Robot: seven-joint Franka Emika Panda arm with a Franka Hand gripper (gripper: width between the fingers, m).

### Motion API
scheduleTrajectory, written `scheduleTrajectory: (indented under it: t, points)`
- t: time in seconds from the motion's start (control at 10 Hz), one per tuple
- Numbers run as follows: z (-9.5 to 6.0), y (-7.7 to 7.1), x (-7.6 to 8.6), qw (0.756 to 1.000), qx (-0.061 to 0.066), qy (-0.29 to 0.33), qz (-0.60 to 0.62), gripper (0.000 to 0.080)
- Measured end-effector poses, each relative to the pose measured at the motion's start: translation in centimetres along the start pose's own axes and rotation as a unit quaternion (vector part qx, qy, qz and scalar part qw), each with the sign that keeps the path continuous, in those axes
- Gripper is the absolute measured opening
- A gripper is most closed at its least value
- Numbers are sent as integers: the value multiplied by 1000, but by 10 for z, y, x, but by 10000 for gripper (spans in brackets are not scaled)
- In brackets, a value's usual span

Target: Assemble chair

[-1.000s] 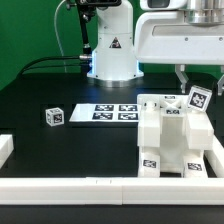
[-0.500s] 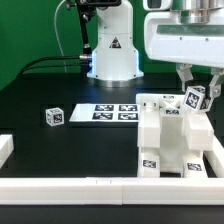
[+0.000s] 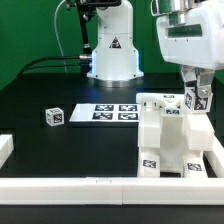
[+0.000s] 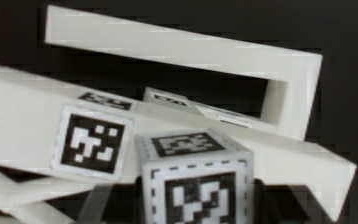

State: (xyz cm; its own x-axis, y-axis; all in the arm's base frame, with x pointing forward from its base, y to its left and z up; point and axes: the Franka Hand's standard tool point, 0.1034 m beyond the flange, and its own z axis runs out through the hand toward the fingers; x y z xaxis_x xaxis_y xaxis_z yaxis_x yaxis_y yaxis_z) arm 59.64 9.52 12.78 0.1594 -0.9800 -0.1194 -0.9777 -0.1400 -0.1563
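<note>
at the exterior view's right, the part-built chair [image 3: 160, 135] stands on the tabletop [image 3: 60, 150]. the pincer [image 3: 198, 104] grips a tagged part [image 3: 198, 98] already set on it, and is turning it by my reading. one block [image 3: 54, 116] lies loose, well apart, so several steps seem left.

Bright, even light — the white chair [image 3: 170, 135] glares against the dark surface [image 3: 40, 95], shadows soft. The chair part [image 4: 197, 180] in my claw [image 3: 198, 100] looks blurred and grainy up close.
</note>
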Motion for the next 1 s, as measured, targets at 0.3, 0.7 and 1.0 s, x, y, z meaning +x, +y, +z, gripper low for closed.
scheduleTrajectory:
  t: [0.3, 0.7, 1.0]
  points:
    - [1, 1, 0, 1000, -1, 0, -7, 290]
    - [2, 2, 3, 997, -5, 1, -71, 639]
    - [4, 6, 3, 975, -21, 6, -221, 649]
